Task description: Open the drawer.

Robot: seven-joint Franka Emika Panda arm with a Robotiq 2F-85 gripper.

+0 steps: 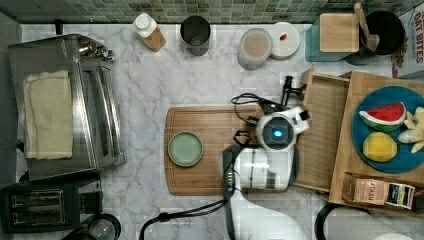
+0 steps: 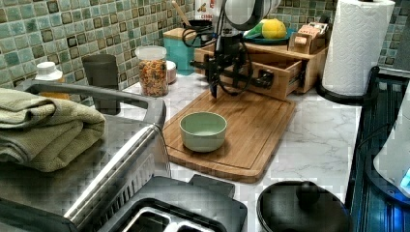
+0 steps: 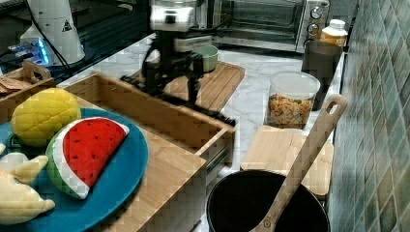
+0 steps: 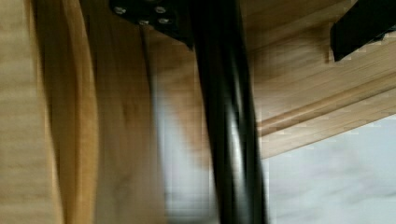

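— Wood drawer (image 1: 324, 132): where is it sitting?

— It's standing well out of its box unit (image 3: 159, 193), overhanging the cutting board (image 1: 202, 150). I'm holding my gripper (image 2: 227, 72) at its black bar handle (image 4: 229, 121) to pull; my fingers are open, not clamping it.

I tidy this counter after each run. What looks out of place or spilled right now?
Nothing is spilled or knocked over. The drawer stands pulled out of its wooden box, its empty inside showing, with the gripper at its black handle.
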